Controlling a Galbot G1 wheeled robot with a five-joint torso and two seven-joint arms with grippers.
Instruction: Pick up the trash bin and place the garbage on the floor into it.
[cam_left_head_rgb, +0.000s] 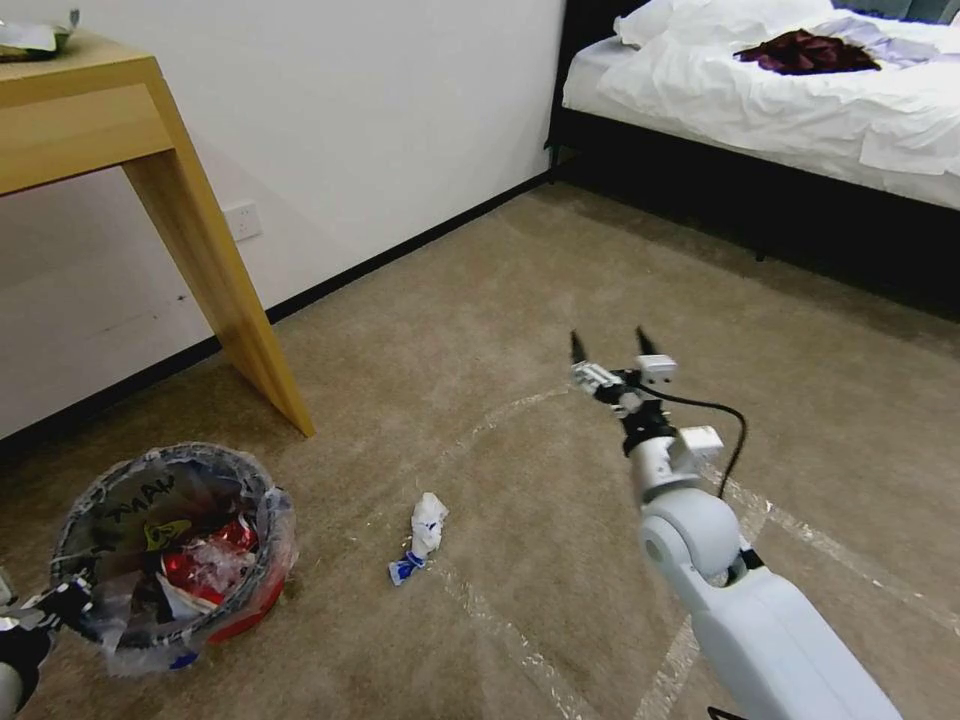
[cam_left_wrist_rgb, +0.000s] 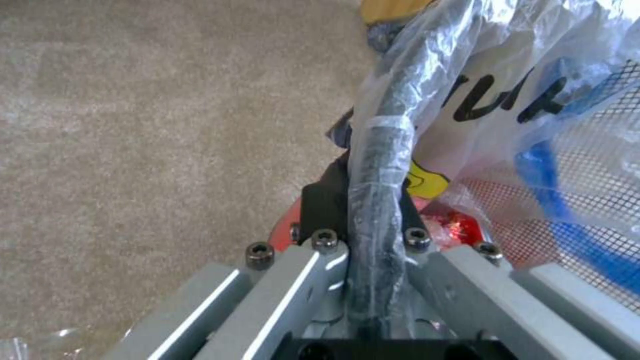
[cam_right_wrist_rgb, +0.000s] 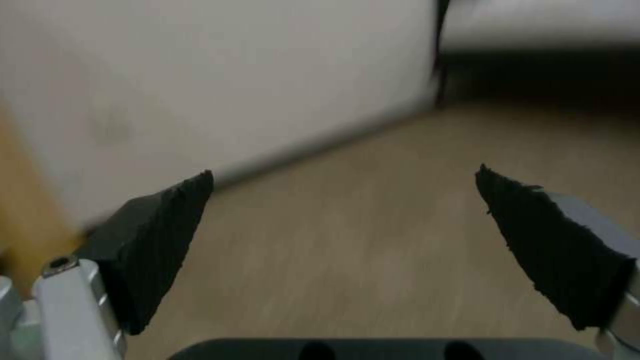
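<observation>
The trash bin (cam_left_head_rgb: 262, 497), red with a crinkled clear bag, stands on the floor (cam_left_head_rgb: 480, 330) at the lower left. Red wrappers and other litter lie inside it. My left gripper (cam_left_head_rgb: 58, 606) is shut on the near rim; in the left wrist view the bag-wrapped black rim (cam_left_wrist_rgb: 385, 145) runs between the closed fingers of that gripper (cam_left_wrist_rgb: 368, 202). One piece of garbage (cam_left_head_rgb: 422, 538), crumpled white and blue, lies on the carpet right of the bin. My right gripper (cam_left_head_rgb: 612, 346) hangs open and empty above the carpet, beyond and to the right of that litter, and the right wrist view has the gripper (cam_right_wrist_rgb: 343, 174) with its black fingertips wide apart.
A wooden table leg (cam_left_head_rgb: 228, 290) stands just behind the bin against the white wall. A bed (cam_left_head_rgb: 790, 110) with white sheets fills the far right. Shiny tape lines (cam_left_head_rgb: 500, 625) cross the carpet under the right arm.
</observation>
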